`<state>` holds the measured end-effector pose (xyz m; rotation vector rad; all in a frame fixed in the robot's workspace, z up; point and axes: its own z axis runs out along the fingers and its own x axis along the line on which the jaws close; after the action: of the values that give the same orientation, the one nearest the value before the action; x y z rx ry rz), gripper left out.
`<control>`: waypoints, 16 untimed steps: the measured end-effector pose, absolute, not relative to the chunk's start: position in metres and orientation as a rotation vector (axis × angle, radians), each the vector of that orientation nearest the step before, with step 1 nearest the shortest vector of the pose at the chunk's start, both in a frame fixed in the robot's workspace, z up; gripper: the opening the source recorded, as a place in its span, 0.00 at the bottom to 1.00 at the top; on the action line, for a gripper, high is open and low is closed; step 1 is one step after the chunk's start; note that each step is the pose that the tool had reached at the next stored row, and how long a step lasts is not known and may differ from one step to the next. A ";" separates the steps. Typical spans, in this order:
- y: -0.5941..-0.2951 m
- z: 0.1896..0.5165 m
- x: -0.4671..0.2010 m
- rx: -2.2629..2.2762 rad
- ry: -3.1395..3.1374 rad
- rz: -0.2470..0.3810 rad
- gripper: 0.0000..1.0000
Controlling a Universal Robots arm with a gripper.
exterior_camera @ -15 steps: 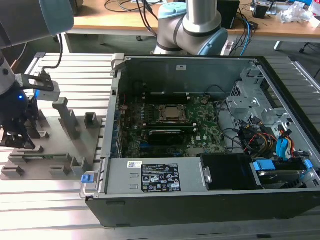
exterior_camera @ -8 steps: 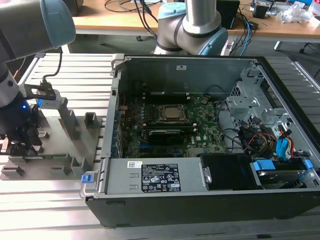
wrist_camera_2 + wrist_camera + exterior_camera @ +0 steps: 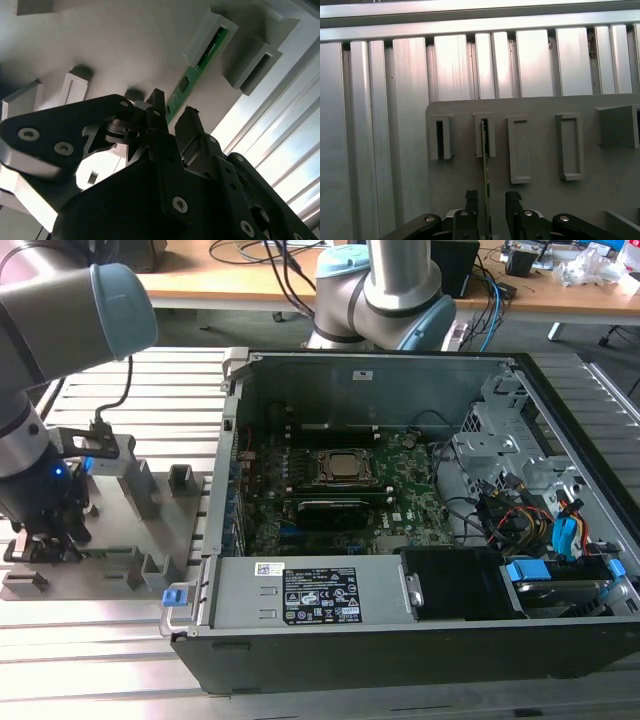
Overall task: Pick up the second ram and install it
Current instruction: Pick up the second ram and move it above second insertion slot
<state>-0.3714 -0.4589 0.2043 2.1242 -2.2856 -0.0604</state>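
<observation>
**A:** Where is the gripper?

**B:** The gripper (image 3: pixel 45 540) sits low over the gray fixture block (image 3: pixel 150 510), at about eight o'clock in the exterior view. Its fingers (image 3: pixel 472 205) are spread and stand one on each side of the second ram (image 3: pixel 486 170). A sliver of gap shows on both sides, so nothing is pinched.

**A:** And how does the stick sit?

**B:** It stands on its long edge on the block, a thin green strip. Its far end is tucked into one of the raised rectangular pockets (image 3: pixel 485 135). The second wrist view shows it the same way, running between the finger pads into a pocket.

**A:** What is under the block?

**B:** There is a table (image 3: pixel 100 640) of ribbed aluminium slats (bright, with dark grooves between them). The block lies flat on it.

**A:** And farther out?

**B:** At three o'clock from the block, on the same table, lies an open computer case (image 3: pixel 300 650) with its side panel off. The motherboard (image 3: pixel 400 490) lies flat inside, with the CPU socket (image 3: pixel 345 468) near the middle. A metal drive cage (image 3: pixel 500 430) and a bundle of coloured wires (image 3: pixel 540 515) sit at the case's three o'clock end.

**A:** And the room?

**B:** At twelve o'clock the arm's base (image 3: pixel 390 290) rises just behind the case. Beyond it runs a wooden desk (image 3: pixel 230 285) strewn with dark cables (image 3: pixel 285 270).
</observation>
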 end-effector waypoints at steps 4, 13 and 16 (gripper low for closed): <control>-0.459 0.197 -0.372 2.124 -2.285 -0.060 0.36; -0.459 0.196 -0.372 2.138 -2.300 -0.032 0.36; -0.459 0.196 -0.372 2.141 -2.303 -0.026 0.36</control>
<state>-0.3717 -0.4590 0.1963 2.1409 -2.3030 -0.0257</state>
